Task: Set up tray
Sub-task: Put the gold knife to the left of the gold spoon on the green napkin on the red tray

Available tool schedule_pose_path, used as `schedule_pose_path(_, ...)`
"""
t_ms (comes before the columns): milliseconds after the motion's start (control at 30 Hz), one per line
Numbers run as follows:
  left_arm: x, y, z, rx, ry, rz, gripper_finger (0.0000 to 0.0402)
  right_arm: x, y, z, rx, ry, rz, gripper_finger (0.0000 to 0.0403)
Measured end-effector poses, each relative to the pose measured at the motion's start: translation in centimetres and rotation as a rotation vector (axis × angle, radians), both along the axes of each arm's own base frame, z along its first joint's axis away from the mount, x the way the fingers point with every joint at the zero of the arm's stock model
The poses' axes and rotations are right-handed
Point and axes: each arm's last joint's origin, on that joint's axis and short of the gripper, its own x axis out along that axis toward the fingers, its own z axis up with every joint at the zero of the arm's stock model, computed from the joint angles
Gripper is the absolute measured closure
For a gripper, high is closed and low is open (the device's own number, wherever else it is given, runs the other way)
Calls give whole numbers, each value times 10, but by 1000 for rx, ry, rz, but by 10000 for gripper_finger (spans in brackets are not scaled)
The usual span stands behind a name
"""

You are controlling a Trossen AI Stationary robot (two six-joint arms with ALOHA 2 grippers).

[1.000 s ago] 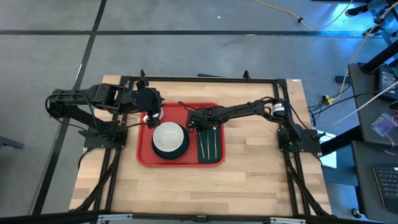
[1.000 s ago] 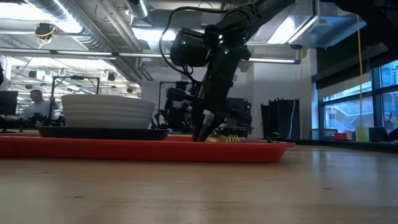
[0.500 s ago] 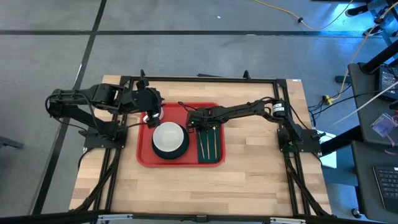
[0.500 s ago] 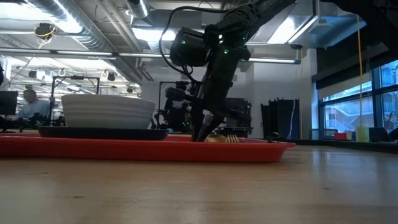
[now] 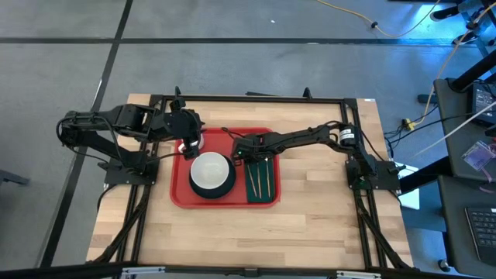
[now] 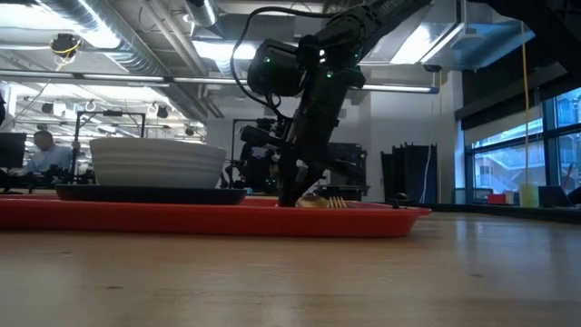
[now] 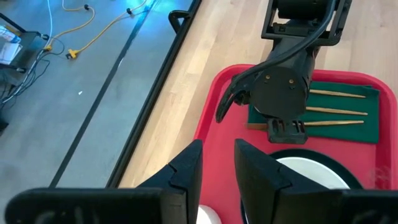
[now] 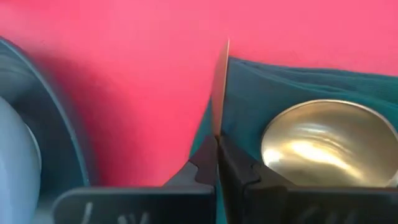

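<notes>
Tray [image 5: 180, 190] unmoved, right end effector [image 6: 289, 197] shifted slightly leftward.

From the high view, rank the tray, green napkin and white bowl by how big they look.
Largest to smallest:
1. The tray, clearly biggest.
2. The green napkin.
3. The white bowl.
The last two look close, and the right arm covers the napkin's far end, so that order is unsure.
</notes>
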Motion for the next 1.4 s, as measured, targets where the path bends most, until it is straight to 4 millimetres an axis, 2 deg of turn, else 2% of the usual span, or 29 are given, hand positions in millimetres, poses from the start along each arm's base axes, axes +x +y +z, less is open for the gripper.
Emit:
schedule_pose_path(567,0,0,0,-2,0,-1,316,1,2,0,45,-23,-130,396)
schedule_pose_path(933,0,0,0,-3,0,-2,315,1,5,0,79,-49,-263,355)
schedule_pose_path(1100,0,0,0,-3,0,-3,315,2,6,1,78,-53,-266,334)
schedule_pose_path(1267,0,0,0,-3,1,-3,316,8,3,14,3,-83,-254,324)
schedule_pose_path(1400,0,0,0,7,9,-14,316,13,2,38,-106,-97,-99,324)
